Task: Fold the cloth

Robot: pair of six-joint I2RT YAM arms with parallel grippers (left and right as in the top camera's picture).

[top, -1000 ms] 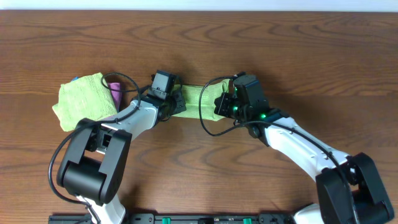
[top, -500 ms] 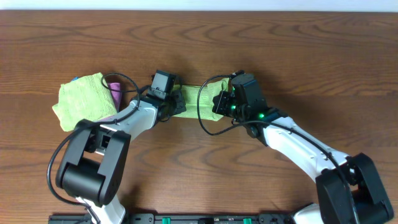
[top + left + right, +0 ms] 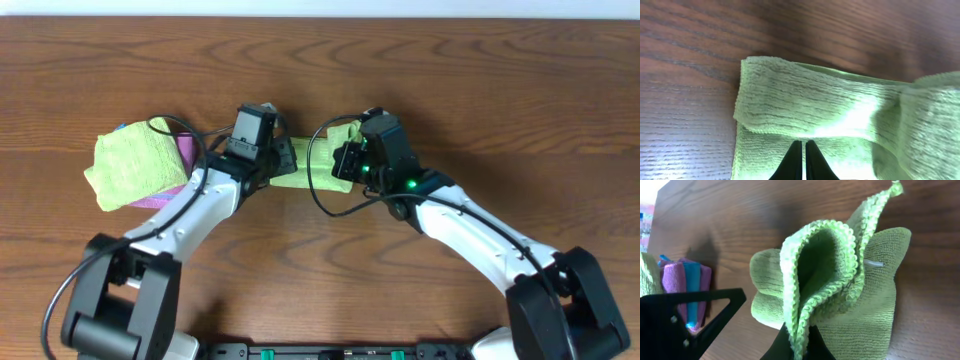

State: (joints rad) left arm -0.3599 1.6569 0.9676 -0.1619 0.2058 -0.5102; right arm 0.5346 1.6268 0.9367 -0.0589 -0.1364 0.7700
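1. Cloth: lime-green terry. It lies at the middle of the tabletop, between the two arms, and looks bunched into a narrow strip from overhead.
2. Left wrist view: one layer is doubled over another, with a rounded fold along the left side. The right part rises in a wrinkle.
3. Right wrist view: the stitched hem is lifted off the wood and curled into a loop, with one corner pointing up at top right. The rest lies flat beneath.
4. Left end effector: fingers pressed together, empty, raised above the cloth.
5. Right end effector: closed, pinching the raised hem.
6. Stack of other cloths: sits to the left, green on top with purple and blue edges showing, apart from the cloth.
7. Room for moving: bare wood shows along the far side of the cloth and to its right.
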